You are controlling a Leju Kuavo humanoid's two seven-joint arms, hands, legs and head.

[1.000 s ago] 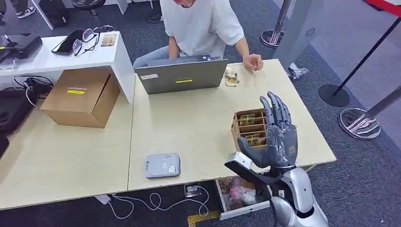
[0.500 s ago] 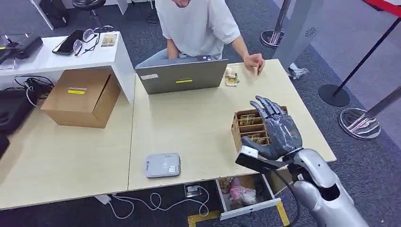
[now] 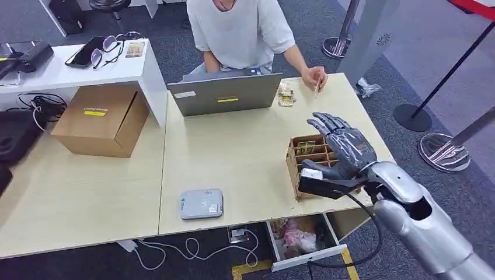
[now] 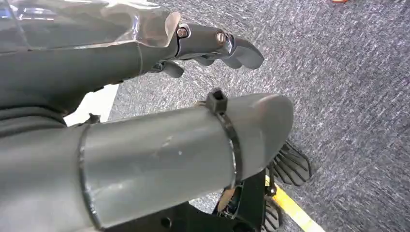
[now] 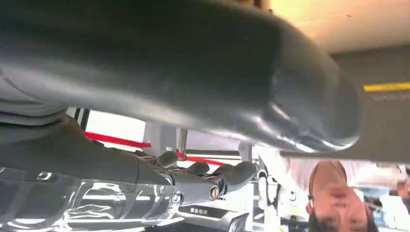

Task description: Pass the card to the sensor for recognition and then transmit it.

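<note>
Currently the right robot hand [image 3: 344, 149] is raised over the worktop [image 3: 245, 151], directly above the cardboard card box [image 3: 303, 160]. Its fingers [image 3: 327, 123] are extended and spread, the palm faces down, and nothing is held; the fingers touch neither the box nor its contents. The right wrist view shows the same robot hand [image 5: 203, 181] with fingers straight and apart.

The card box is an open tray with dividers. Cards [image 3: 304, 149] stand upright in its compartments, just below and to the left of the palm. The rear compartments are partly hidden by the fingers, but the left one is in plain view, with a gold card in it.

The sensor [image 3: 201, 203], a flat grey pad, lies on the worktop well to the left of the right robot hand, near the front edge and well apart from the box.

Beyond the fingertips, across the worktop, a person [image 3: 239, 29] in a white shirt sits behind a laptop [image 3: 225, 93]. The person's hand [image 3: 314, 76] rests at the far edge, pinching a thin object too small to identify. A small packet [image 3: 285, 96] lies beside the laptop.

The left robot hand [image 4: 217, 46] hangs over grey carpet [image 4: 348, 72] in the left wrist view. Its fingers are slightly curled and apart, with nothing in them.

A brown carton [image 3: 99, 119] sits far to the left of the sensor.
</note>
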